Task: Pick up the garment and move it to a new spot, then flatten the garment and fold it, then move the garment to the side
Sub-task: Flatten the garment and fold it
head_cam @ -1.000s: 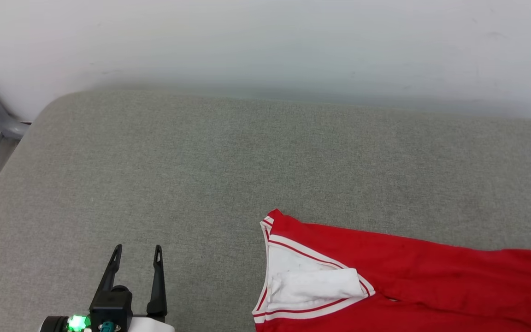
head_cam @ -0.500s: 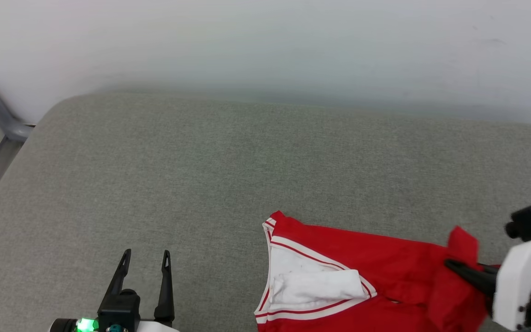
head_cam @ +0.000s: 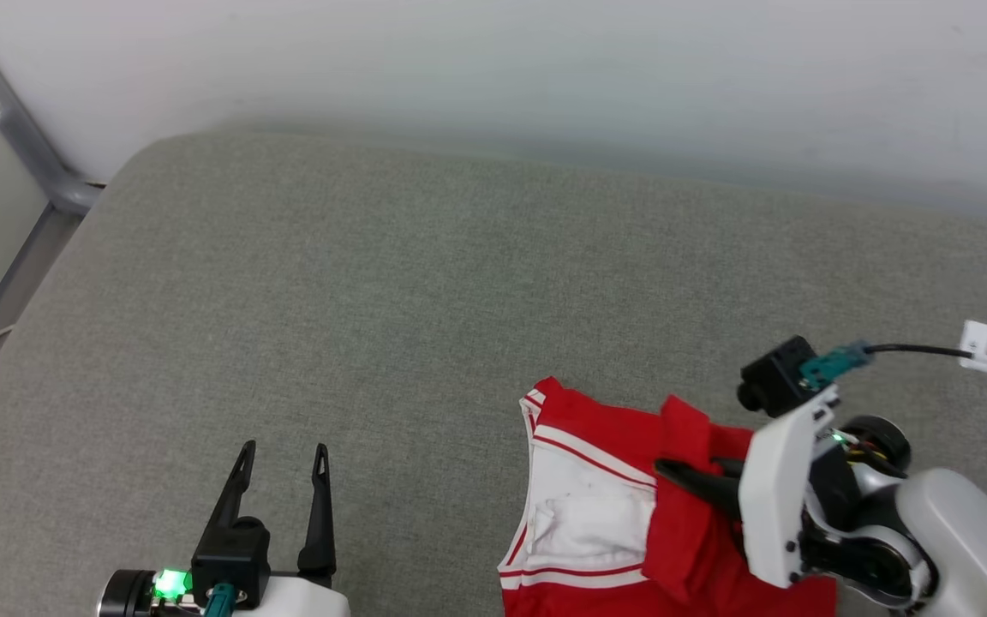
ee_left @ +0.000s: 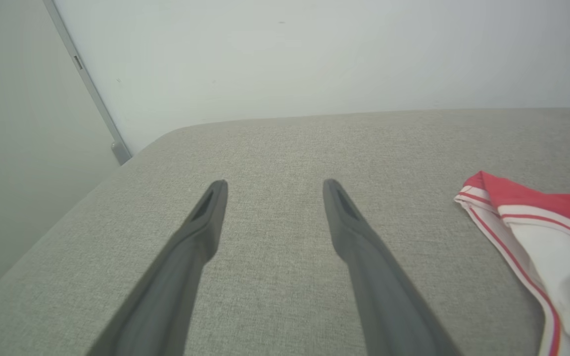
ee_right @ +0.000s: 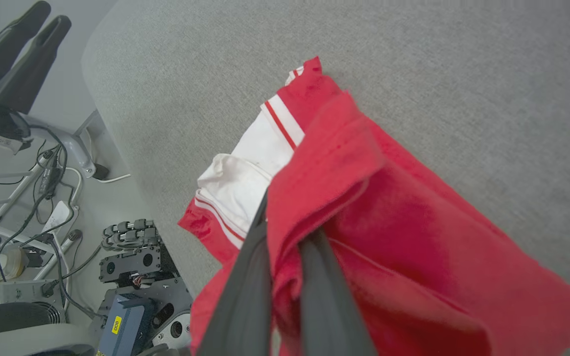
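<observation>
Grey upholstered surface [head_cam: 373,274] against a pale wall [head_cam: 493,60]; work sat at its near right.

Garment [head_cam: 605,420]: lay at the lower right of the head view, mostly on the surface, white neck opening [head_cam: 583,514] with striped trim facing the open area. A band of red cloth was lifted and doubled over toward the neck opening.

Right gripper [head_cam: 673,471]: clenched on that red fold, both dark fingers buried in the cloth in its wrist view. Judged reason for the grip: a pinch on an edge lets the arm carry one end of the shirt over the rest, so this reads as the folding step, already under way.

Left gripper [head_cam: 282,454]: released, fingers spread wide, hovering over bare fabric well apart from the garment (likely kept clear until a second hold is wanted).

Black cable [head_cam: 913,349] trailed off the right wrist, free of the cloth.

Change against earlier frames: a second ago the shirt was spread flat out to the right edge, with no right arm in the head view. Half a second ago the right gripper showed at the far right with cloth pinched. Now it stood much nearer the neck opening, the red gathered with it. Note the camera had also shifted, so part of this is framing. Left gripper unchanged.
</observation>
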Robot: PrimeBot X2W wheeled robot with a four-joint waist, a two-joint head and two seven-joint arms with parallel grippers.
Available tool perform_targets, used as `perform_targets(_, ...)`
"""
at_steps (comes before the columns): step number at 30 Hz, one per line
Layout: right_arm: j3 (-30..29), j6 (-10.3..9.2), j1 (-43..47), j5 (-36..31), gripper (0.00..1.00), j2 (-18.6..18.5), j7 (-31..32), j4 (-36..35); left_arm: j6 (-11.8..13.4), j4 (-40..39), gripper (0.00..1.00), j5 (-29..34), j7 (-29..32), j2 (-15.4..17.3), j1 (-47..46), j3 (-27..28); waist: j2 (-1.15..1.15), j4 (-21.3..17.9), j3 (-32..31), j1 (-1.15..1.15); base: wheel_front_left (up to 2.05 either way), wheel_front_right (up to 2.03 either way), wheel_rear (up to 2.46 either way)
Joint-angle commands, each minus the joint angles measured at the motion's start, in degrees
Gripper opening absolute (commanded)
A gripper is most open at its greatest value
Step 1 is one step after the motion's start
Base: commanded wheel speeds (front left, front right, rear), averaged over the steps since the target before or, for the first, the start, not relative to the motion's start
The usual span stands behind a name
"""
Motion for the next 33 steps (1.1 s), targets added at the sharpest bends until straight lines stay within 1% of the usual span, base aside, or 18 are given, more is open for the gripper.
perform_targets(1, 0.4, -0.05, -1.21, -0.33, 0.0, 0.42, -0.3, 0.42, -0.02, 0.03, 1.0, 0.17, -0.13, -0.31, -0.59, -0.02, 0.0, 0.37, 0.44, 0.0, 0.0, 0.0, 0.0)
perform_targets(9, 8.91, -0.05, -9.42, -2.72, 0.0, 5.48, -2.97, 8.71, -0.54, 0.41, 1.0, 0.54, -0.13, -1.01, -2.48, -0.66, 0.0, 1.89, 2.6, 0.0, 0.0, 0.0, 0.0)
perform_targets(18, 16.8, -0.05, -13.37, -6.85, 0.0, 8.28, -6.96, 21.74, -0.35, 1.01, 1.0, 0.35, -0.13, -1.81, -3.51, -0.69, 0.0, 2.91, 3.95, 0.0, 0.0, 0.0, 0.0)
perform_targets(22, 19.34, -0.05, -13.91, -6.5, 0.0, 8.79, -8.87, 25.0, -0.37, 1.3, 1.0, 0.42, -0.13, -1.92, -3.05, -0.33, 0.0, 2.41, 3.66, 0.0, 0.0, 0.0, 0.0)
perform_targets(23, 19.57, -0.05, -14.0, -6.34, 0.22, 8.81, -9.73, 25.22, -0.4, 1.39, 1.0, 0.47, -0.13, -1.91, -2.92, -0.25, 0.0, 2.21, 3.46, 0.0, 0.0, 0.0, 0.0)
perform_targets(24, 19.93, -0.05, -14.24, -6.32, 0.9, 8.65, -11.06, 24.73, -0.47, 1.5, 1.0, 0.54, -0.13, -1.85, -2.81, -0.17, 0.0, 2.0, 3.19, 0.0, 0.0, 0.0, 0.0)
perform_targets(25, 19.97, -0.05, -14.54, -6.35, 1.0, 8.27, -12.67, 24.23, -0.57, 1.63, 1.0, 0.61, -0.13, -1.81, -2.74, -0.12, 0.0, 1.85, 2.85, 0.0, 0.0, 0.0, 0.0)
perform_targets(28, 19.3, -0.05, -14.39, -6.77, 1.0, 6.79, -17.35, 22.23, -0.63, 1.94, 1.0, 0.57, -0.13, -1.54, -2.37, 0.19, 0.0, 1.1, 1.62, 0.0, 0.0, 0.0, 0.0)
perform_targets(31, 16.78, -0.05, -12.75, -6.92, 1.0, 5.18, -21.79, 19.9, -0.6, 1.83, 1.0, 0.69, -0.13, -1.18, -1.81, 0.58, 0.0, 0.02, 0.43, 0.0, 0.0, 0.0, 0.0)
perform_targets(33, 13.9, -0.05, -11.69, -7.91, 1.0, 4.02, -25.29, 18.41, -0.65, 1.71, 1.0, 0.79, -0.13, -0.9, -1.21, 0.79, 0.0, -0.88, -0.37, 0.0, 0.0, 0.0, 0.0)
